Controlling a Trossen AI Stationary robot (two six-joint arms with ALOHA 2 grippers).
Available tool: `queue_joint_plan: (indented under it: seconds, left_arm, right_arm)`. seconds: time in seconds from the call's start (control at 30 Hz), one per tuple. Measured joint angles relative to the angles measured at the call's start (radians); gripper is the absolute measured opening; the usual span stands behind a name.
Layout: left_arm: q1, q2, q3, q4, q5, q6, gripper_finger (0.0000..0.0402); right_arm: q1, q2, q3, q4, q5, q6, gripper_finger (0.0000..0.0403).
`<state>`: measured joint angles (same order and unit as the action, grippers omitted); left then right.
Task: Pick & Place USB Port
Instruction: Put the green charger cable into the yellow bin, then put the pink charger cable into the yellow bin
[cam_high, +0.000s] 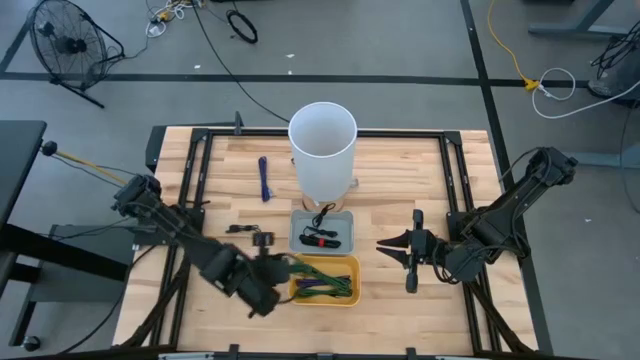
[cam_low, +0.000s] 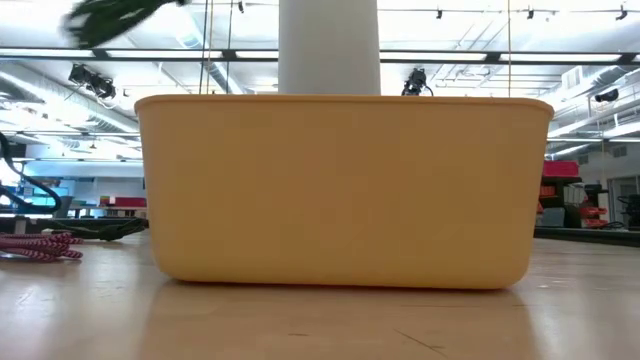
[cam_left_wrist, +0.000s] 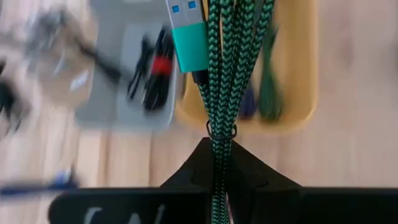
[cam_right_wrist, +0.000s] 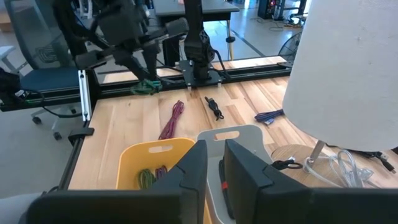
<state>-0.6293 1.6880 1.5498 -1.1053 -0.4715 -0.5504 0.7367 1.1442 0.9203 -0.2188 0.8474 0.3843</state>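
A green braided USB cable (cam_left_wrist: 231, 68), bundled with a thin black tie, ends in a teal plug with a blue insert (cam_left_wrist: 189, 37). My left gripper (cam_left_wrist: 219, 149) is shut on it, above the table beside the left end of the yellow tray (cam_high: 350, 299). In the right wrist view the same bundle (cam_right_wrist: 146, 87) shows in that gripper. My right gripper (cam_right_wrist: 215, 168) waits to the right of the trays (cam_high: 385, 245), its fingers a narrow gap apart and touching nothing. The yellow tray holds green and purple cables (cam_high: 322, 283). My left gripper pinches the folded green bundle between its two fingers just behind the black tie (cam_left_wrist: 221, 132). The strands run on past the fingertips along the fingers, with the teal plug at the free end. The fingers come from the table's left. The bundle is lifted clear, over the yellow tray's edge.
A grey tray (cam_high: 344, 219) with a black and red cable sits behind the yellow one. A tall white cylinder (cam_high: 322, 150) stands farther back. A blue cable (cam_high: 264, 178), a black cable (cam_high: 250, 232) and a red braided cable (cam_right_wrist: 173, 119) lie on the table's left half.
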Motion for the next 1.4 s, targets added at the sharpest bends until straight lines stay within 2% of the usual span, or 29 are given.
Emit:
queue_joint_plan:
  seconds: [0.13,0.23,0.5,0.7,0.83,1.13,1.27,1.4]
  left_arm:
    - [0.093,0.018,0.001,0.214,0.116,0.196,0.0019]
    - [0.152,0.050,0.001,0.313,0.184,0.282,0.0019]
    - [0.250,0.182,0.001,0.396,0.383,0.293,0.0019]
    - [0.256,0.256,0.001,0.411,0.441,0.284,0.0019]
    - [0.256,0.258,0.001,0.424,0.443,0.273,0.0023]
    - [0.257,0.249,0.001,0.447,0.440,0.274,0.0140]
    - [0.261,0.237,0.001,0.406,0.447,0.275,0.0162]
    - [0.263,0.172,0.016,0.202,0.468,0.265,0.0165]
  right_arm:
    - [0.000,0.000,0.000,0.000,0.000,0.000,0.0058]
    - [0.000,0.000,0.000,0.000,0.000,0.002,0.0058]
    - [0.000,0.000,0.000,-0.004,0.000,0.002,0.0058]
    - [0.000,0.000,0.000,-0.005,0.000,0.003,0.0058]
    - [0.000,0.000,0.000,-0.006,0.000,0.003,0.0058]
    - [0.000,0.000,0.000,-0.007,0.000,0.003,0.0058]
    - [0.000,0.000,0.000,-0.008,-0.002,0.004,0.0058]
    - [0.000,0.001,0.000,-0.023,-0.011,0.023,0.0058]
